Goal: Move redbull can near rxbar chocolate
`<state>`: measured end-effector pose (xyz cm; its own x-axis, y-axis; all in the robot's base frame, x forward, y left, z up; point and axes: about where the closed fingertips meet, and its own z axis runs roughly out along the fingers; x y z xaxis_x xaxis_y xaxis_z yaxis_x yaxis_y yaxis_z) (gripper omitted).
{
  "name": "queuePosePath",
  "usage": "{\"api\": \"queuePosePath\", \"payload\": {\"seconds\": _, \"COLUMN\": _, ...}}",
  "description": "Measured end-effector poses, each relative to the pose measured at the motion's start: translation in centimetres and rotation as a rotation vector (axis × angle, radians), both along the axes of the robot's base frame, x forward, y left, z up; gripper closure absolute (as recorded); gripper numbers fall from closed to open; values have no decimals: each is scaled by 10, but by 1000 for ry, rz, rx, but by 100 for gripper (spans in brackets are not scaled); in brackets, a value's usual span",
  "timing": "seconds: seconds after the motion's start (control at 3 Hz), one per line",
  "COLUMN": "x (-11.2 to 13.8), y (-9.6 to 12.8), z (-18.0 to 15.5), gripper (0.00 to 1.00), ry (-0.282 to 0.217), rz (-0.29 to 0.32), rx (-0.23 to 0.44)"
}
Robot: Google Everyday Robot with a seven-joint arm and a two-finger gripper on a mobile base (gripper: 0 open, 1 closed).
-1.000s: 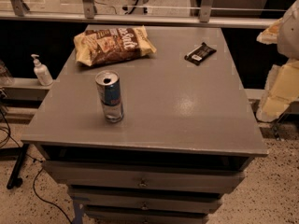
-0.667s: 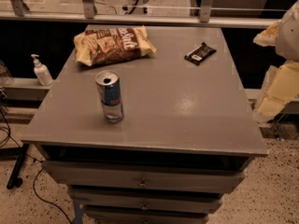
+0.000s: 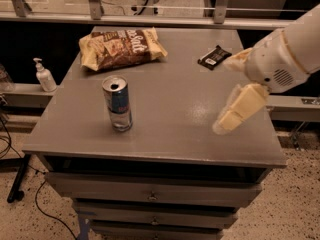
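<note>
Reaching further in than before with gripper (image 3: 222, 96), hovering just front-right of rxbar (image 3: 214, 57), seemingly gaping, gripping nothing; not yet grasping or carrying can (image 3: 117, 104), upright well front-left of rxbar.

Table (image 3: 170, 114) bears redbull can (image 3: 117, 103), snack bag (image 3: 121, 46), rxbar chocolate (image 3: 214, 57); gripper (image 3: 223, 97) above its right side.

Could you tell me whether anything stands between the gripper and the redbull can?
Nothing visible does. The gripper hovers over the right of the table, the redbull can stands front left, and only bare top lies between them; the snack bag lies farther back.
</note>
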<state>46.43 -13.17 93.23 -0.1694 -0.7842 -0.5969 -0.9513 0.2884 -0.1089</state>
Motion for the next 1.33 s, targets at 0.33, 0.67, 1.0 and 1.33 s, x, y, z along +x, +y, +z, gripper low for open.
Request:
{"api": "queuePosePath", "payload": {"seconds": 0.33, "x": 15, "y": 54, "z": -14, "gripper": 0, "ry": -3, "rz": 63, "rx": 207}}
{"api": "queuePosePath", "payload": {"seconds": 0.67, "x": 21, "y": 103, "z": -27, "gripper": 0, "ry": -17, "rz": 116, "rx": 387}}
{"api": "queuePosePath", "payload": {"seconds": 1.0, "x": 22, "y": 144, "z": -39, "gripper": 0, "ry": -37, "rz": 160, "rx": 521}}
{"api": "queuePosePath", "payload": {"seconds": 1.33, "x": 23, "y": 175, "z": -47, "gripper": 0, "ry": -44, "rz": 187, "rx": 615}}
